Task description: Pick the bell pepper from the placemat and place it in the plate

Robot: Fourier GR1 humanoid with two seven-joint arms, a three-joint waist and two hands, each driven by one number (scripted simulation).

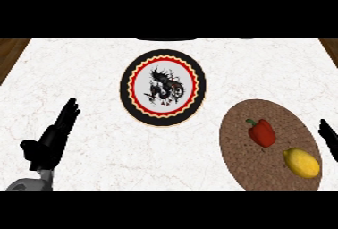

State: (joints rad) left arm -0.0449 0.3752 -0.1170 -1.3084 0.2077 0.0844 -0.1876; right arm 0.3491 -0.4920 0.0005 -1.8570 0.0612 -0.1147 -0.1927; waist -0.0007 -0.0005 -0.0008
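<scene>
A red bell pepper (pixel 263 132) with a green stem lies on the round brown placemat (pixel 244 152) at the right. The plate (pixel 163 87), black-rimmed with a red ring and a dark figure on white, sits at the counter's middle, left of the placemat and farther back. My left hand (pixel 49 143) rests open at the lower left, fingers pointing up, far from both. Only a part of my right hand (pixel 328 138) shows at the right edge, just right of the placemat; it holds nothing that I can see.
A yellow lemon (pixel 302 163) lies on the placemat just in front and to the right of the pepper. The white marble counter (pixel 86 80) has wooden edges at the far left and right corners.
</scene>
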